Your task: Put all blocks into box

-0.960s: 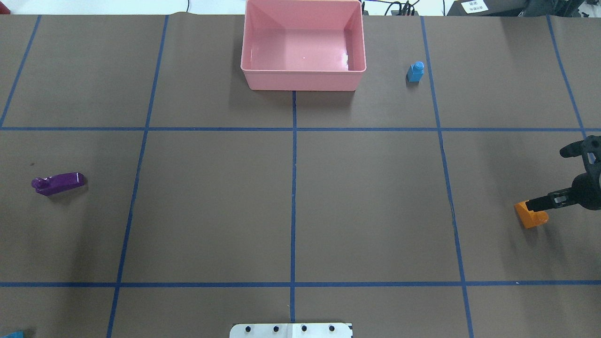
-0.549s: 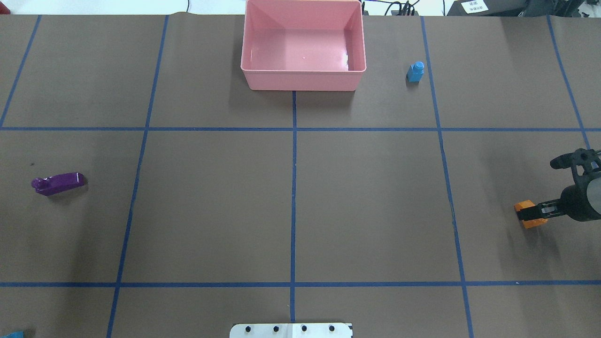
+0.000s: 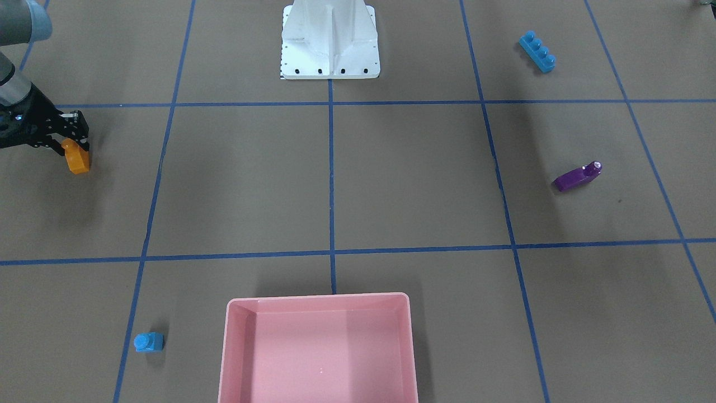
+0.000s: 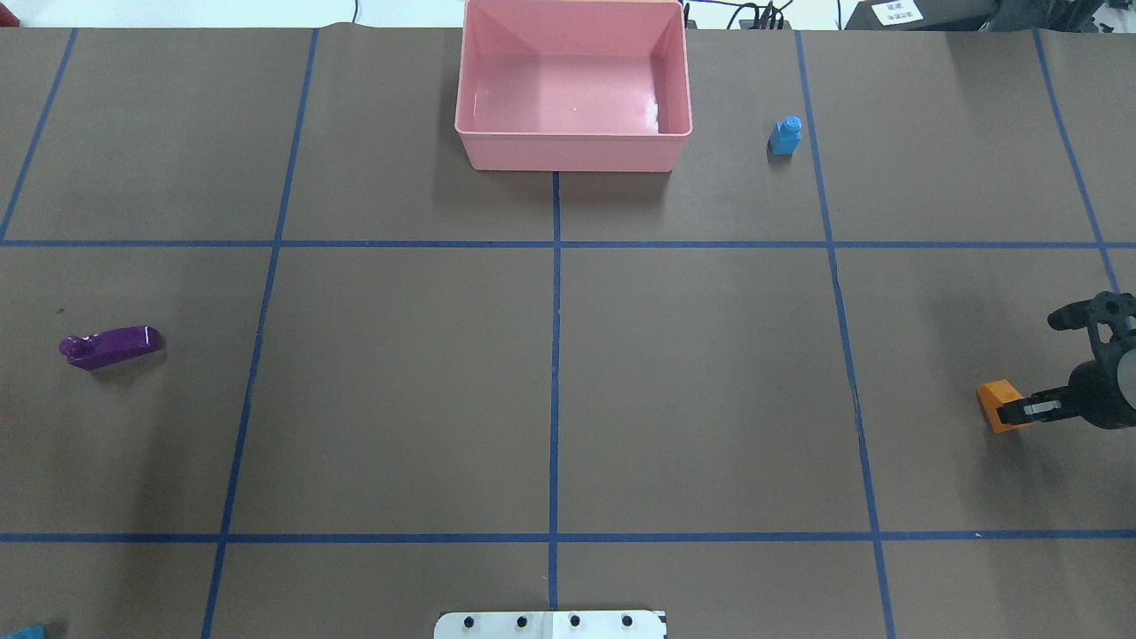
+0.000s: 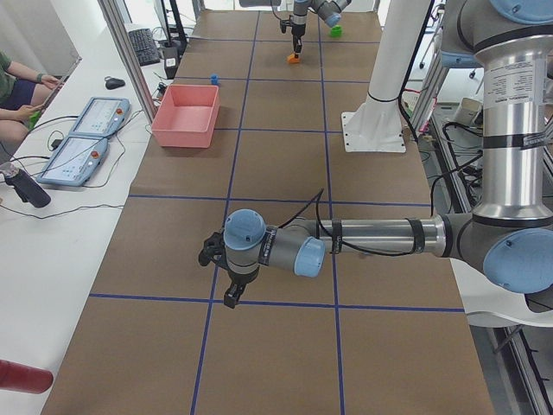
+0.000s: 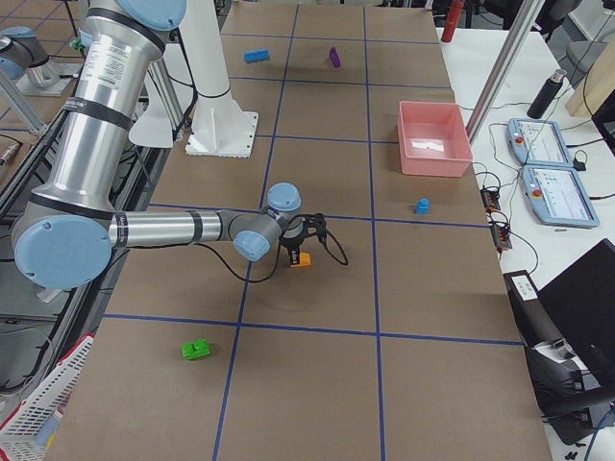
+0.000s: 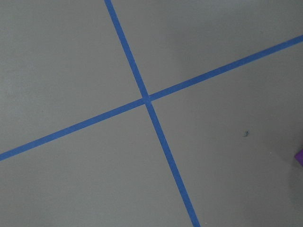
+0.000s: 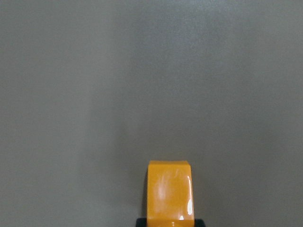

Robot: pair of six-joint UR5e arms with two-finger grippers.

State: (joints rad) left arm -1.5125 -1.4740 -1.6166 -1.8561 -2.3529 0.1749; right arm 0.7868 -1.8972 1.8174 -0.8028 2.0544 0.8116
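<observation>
My right gripper point(image 4: 1021, 410) is shut on the orange sloped block point(image 4: 996, 401) near the table's right edge. The same grip shows in the front view, gripper point(image 3: 70, 140) on block point(image 3: 77, 159), and the right wrist view shows the block point(image 8: 169, 194). The pink box point(image 4: 568, 153) stands empty at the far centre. A small blue cube point(image 4: 785, 136) sits to its right. On the left lies the purple wedge point(image 4: 111, 346). The long blue bar point(image 3: 537, 51) and the green block point(image 6: 197, 350) lie near the robot's side. My left gripper point(image 5: 220, 277) hovers over tape lines; I cannot tell its state.
The white robot base point(image 3: 330, 42) stands at the near middle edge. Blue tape lines point(image 4: 555, 355) divide the brown table into squares. A side table with tablets point(image 5: 82, 143) and a seated person runs beyond the box's side.
The right wrist has swung more upright and drawn slightly toward the right edge, its fingers now showing shorter from above. The orange block has stayed between them, barely shifted.
</observation>
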